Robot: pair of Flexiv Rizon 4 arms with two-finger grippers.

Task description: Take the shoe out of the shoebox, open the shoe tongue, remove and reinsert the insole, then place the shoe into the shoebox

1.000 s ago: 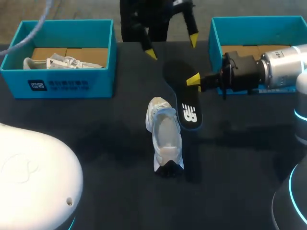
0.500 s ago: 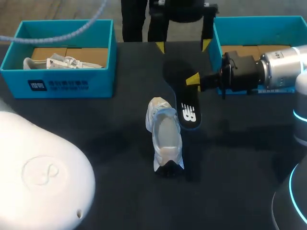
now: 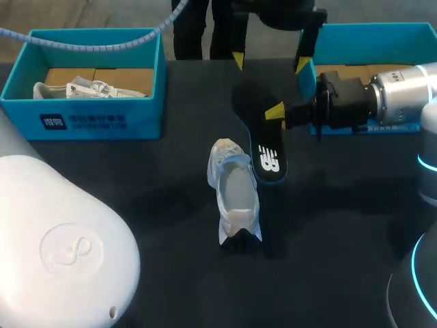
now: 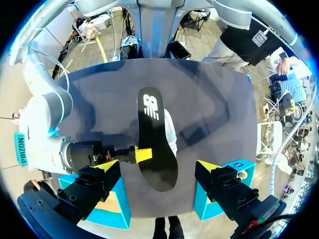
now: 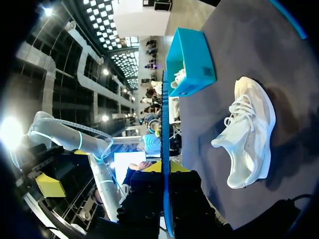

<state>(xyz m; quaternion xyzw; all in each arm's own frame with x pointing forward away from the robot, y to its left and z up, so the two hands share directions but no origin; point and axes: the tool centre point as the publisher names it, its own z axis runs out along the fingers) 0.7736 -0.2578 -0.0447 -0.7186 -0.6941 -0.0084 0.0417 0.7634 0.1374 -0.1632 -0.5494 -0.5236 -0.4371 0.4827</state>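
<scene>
The white shoe (image 3: 234,198) lies on the dark table, toe toward the far edge, its opening facing up. My right gripper (image 3: 275,113) is shut on the edge of the black insole (image 3: 265,140), holding it just above and right of the shoe. In the right wrist view the insole (image 5: 165,124) shows edge-on between the fingers of the right gripper (image 5: 165,172), with the shoe (image 5: 249,134) beside it. My left gripper (image 3: 270,63) hangs open over the insole's far end. In the left wrist view the left gripper (image 4: 158,168) straddles the insole (image 4: 157,144) without touching it.
A blue shoebox (image 3: 102,121) at the back left holds another white shoe (image 3: 82,89). A second blue shoebox (image 3: 355,31) stands at the back right, behind my right arm. My left arm's white elbow (image 3: 61,253) fills the near left corner.
My left gripper has moved right and swung round until its yellow tips stand either side of the insole's far end. The right gripper, insole and shoe have not moved.
</scene>
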